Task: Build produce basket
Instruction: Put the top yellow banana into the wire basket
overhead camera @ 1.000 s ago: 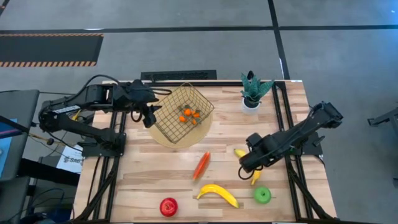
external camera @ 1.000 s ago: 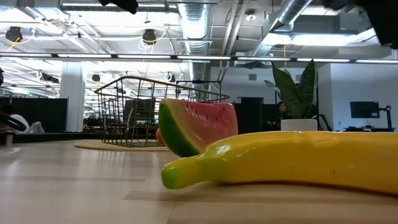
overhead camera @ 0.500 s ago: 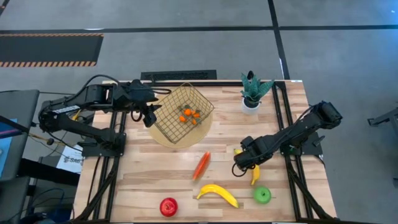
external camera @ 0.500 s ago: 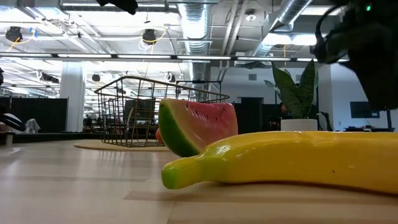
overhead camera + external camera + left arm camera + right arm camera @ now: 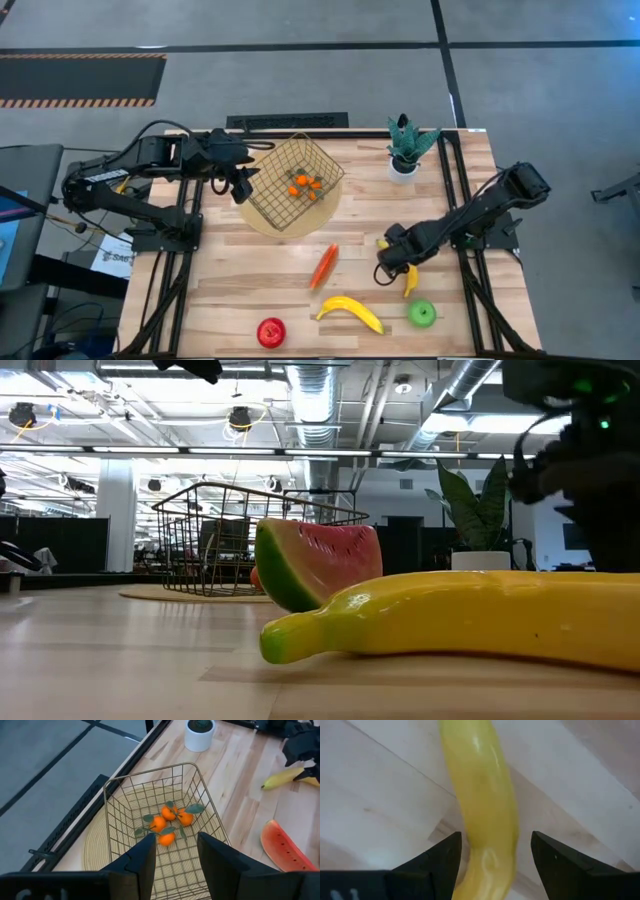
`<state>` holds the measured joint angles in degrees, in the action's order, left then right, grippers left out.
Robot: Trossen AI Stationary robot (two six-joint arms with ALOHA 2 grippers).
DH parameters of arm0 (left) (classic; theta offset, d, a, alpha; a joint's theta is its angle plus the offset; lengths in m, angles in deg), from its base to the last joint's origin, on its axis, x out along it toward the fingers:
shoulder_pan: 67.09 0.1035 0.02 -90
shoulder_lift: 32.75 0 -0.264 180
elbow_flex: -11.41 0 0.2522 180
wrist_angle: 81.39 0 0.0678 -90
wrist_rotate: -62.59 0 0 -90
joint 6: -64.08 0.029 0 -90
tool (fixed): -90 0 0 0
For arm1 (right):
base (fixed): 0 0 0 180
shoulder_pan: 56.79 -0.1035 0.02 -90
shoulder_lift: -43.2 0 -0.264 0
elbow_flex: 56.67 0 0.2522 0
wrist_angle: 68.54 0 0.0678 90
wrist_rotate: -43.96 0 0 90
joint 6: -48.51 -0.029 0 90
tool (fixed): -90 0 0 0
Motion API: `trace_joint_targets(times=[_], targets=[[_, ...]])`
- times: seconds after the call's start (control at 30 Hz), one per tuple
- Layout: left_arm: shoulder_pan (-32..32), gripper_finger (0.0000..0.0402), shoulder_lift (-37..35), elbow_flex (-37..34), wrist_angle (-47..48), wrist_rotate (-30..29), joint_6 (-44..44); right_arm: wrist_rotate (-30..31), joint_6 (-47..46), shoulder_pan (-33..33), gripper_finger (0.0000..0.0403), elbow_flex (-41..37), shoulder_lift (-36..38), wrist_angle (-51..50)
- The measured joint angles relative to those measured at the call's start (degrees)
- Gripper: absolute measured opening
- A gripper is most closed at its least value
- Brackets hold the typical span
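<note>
- Your right gripper (image 5: 388,262) is stretched low across the table toward its middle, fingers spread wide on either side of a small banana (image 5: 482,795) — the wrist view shows a gap between each finger (image 5: 432,865) and the fruit, so nothing is gripped.
- That banana lies on the bare wood, its lower half showing past the gripper in the high view (image 5: 409,282).
- Your left gripper (image 5: 241,185) reaches in from the table's left edge and waits just beside the left rim of the basket (image 5: 331,163); its fingers (image 5: 145,857) stand parted and hold nothing.
- The basket sits on a round tan mat (image 5: 257,223) at the table's far left-centre, tipped slightly, with 4 small orange, green-leaved pieces (image 5: 170,822) on its floor.
- Loose produce lies in front of the basket: a watermelon slice (image 5: 324,265) near the table's middle, a larger banana (image 5: 350,311) nearer the front edge, a red apple (image 5: 270,332) to its left and a green apple (image 5: 422,314) to its right.
- The watermelon slice lies between the right gripper and the basket, well apart from both.
- A potted plant (image 5: 405,148) in a white pot stands at the far right, clear of both arms.
- In the low view the larger banana (image 5: 470,615) fills the foreground, the watermelon slice (image 5: 315,560) just behind it, and the basket (image 5: 240,540) farther back.
</note>
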<state>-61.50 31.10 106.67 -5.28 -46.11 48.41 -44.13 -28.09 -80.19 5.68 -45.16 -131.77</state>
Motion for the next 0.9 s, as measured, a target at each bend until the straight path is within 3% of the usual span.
trace_joint_targets(times=[0.33, 0.43, 0.53, 0.63, 0.77, 0.9], targets=[[0.0, 0.0132, 0.0, 0.0, 0.0, 0.0, -2.1, -0.3, -1.2, 1.3, 0.0246, -5.2, 0.0, 4.9], [0.0, 0.0132, 0.0, 0.0, 0.0, 0.0, -2.8, -1.8, 0.2, 2.3, 0.0199, -5.2, 0.0, 5.2], [0.0, 0.0132, 0.0, 0.0, 0.0, 0.0, -3.0, -4.3, 1.8, 3.4, 0.0127, -5.1, 0.1, 5.6], [0.0, 0.0132, 0.0, 0.0, 0.0, 0.0, -3.0, -5.7, 4.0, 4.2, 0.0114, -4.7, 0.0, 5.5], [0.0, 0.0132, 0.0, 0.0, 0.0, 0.3, -3.0, -6.9, 9.3, 5.6, 0.0114, -0.5, -0.1, 3.6], [0.0, 0.0132, 0.0, 0.0, 0.5, 0.4, -3.0, -7.0, 15.5, 7.6, 0.0114, 9.6, -0.1, -4.2]])
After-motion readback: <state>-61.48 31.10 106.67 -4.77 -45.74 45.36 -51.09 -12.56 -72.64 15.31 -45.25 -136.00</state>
